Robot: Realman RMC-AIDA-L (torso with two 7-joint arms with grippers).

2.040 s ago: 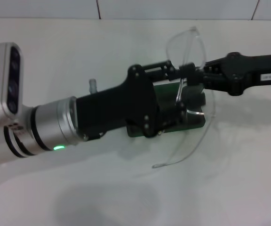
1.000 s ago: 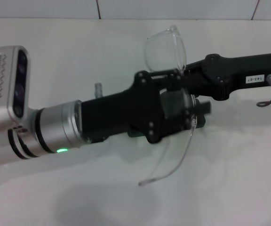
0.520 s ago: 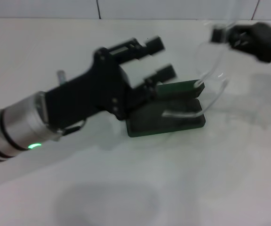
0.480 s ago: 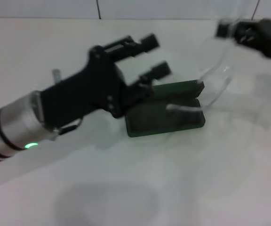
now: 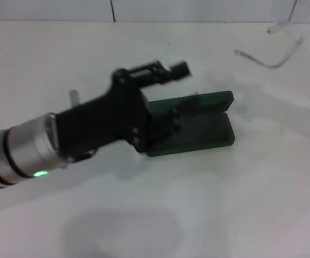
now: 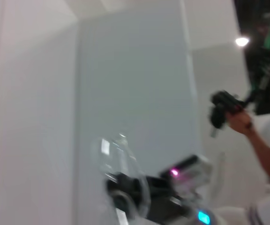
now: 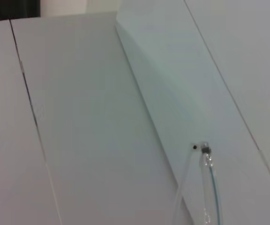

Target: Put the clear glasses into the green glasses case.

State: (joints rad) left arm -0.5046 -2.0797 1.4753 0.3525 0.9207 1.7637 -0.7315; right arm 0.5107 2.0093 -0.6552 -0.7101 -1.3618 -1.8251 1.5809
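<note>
The dark green glasses case point(image 5: 198, 124) lies open. The left gripper point(image 5: 168, 94) hangs over it, fingers apart, holding nothing. The see-through clear glasses point(image 5: 276, 45) float far behind the case; the right gripper holds them.

We see a brightly and evenly lit white tabletop point(image 5: 209, 215) in the head view, with a wide soft grey shadow low near the front and a fainter one beneath the left gripper point(image 5: 179, 88), whose tip is smeared by motion blur. The clear glasses point(image 5: 276, 51) show only as thin pale highlights near the top edge. In the left wrist view everything is soft and hazy, with one small bright lamp glaring at the upper corner.
</note>
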